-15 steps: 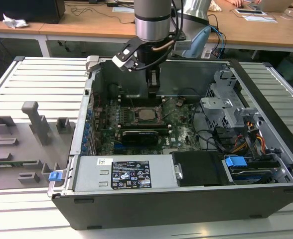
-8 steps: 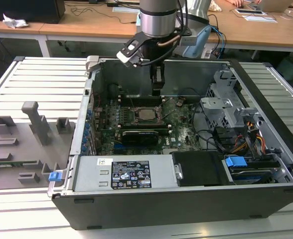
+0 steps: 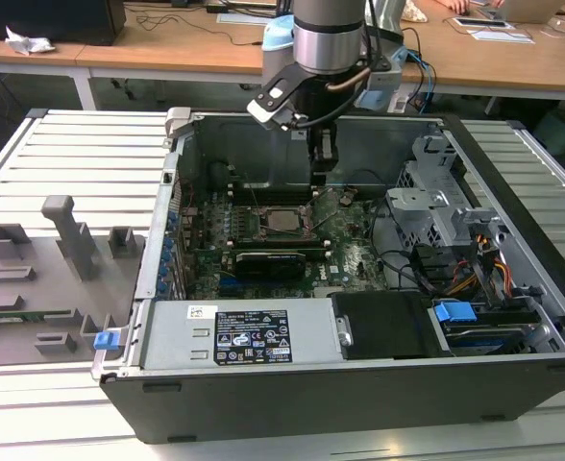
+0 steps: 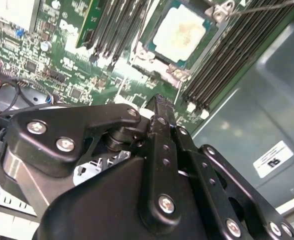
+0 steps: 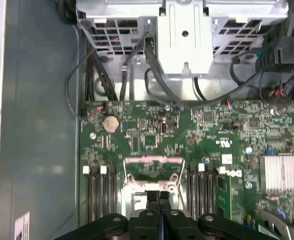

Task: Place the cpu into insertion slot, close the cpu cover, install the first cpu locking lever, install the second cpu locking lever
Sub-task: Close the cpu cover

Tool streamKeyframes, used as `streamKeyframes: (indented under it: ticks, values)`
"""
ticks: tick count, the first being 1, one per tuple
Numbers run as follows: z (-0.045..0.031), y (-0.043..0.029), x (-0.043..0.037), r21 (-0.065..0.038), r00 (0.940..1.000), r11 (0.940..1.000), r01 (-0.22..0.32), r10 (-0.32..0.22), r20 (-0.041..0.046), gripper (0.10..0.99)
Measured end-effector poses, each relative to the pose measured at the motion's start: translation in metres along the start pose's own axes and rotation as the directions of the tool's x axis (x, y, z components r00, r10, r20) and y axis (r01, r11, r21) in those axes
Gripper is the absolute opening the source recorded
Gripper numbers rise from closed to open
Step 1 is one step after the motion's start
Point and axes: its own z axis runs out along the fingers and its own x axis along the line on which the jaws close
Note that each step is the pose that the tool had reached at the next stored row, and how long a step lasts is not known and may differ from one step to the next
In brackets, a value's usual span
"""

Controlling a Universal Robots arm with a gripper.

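Inside the open computer case (image 3: pixel 359 389), the cpu (image 4: pixel 179 30) lies in the insertion slot (image 4: pixel 211 34). Above it the jaws hover, pressed together and empty.

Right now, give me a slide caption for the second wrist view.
Closed end effector poised above the green motherboard, near the cpu seated in its insertion slot.

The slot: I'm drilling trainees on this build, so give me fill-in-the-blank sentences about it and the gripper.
1. The ___ lies in the slot, pale top up.
2. The gripper has its fingers ___.
3. The board around the slot is ___ in colour.
Missing words: cpu; shut; green.
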Motion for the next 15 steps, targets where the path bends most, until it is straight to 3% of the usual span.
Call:
streamKeyframes:
  ticks: [8,15]
  values:
    - [0.0045,0.0136,0.0003,0.006,1.0000,1.0000,0.000,0.000,0.0002,0.106]
    - [0.0060,0.0183,0.0003,0.008,1.0000,1.0000,0.000,0.000,0.0002,0.106]
